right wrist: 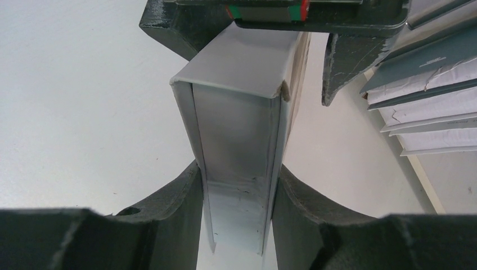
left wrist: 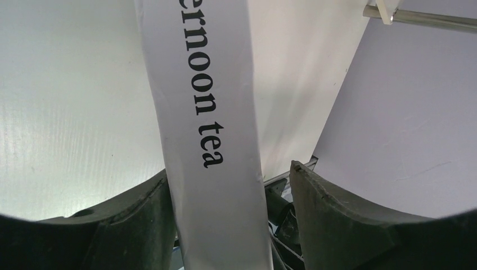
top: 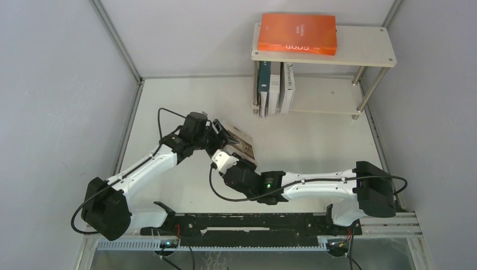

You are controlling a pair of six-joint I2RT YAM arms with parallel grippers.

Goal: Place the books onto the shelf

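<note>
Right wrist view: right gripper (right wrist: 239, 185) clamped on white book (right wrist: 239, 112), both pads flat against its covers. Left wrist view: left gripper (left wrist: 230, 185) spread around same book's spine, lettering "ernoon tea" showing; one finger (left wrist: 140, 219) against book, other standing off with clear gap. Top view: book held tilted over mid table (top: 326, 140) between both grippers, well apart from shelf (top: 365, 53). Farther back, three books (top: 275, 87) upright at left end of lower board; orange book (top: 297, 34) flat on top board.
</note>
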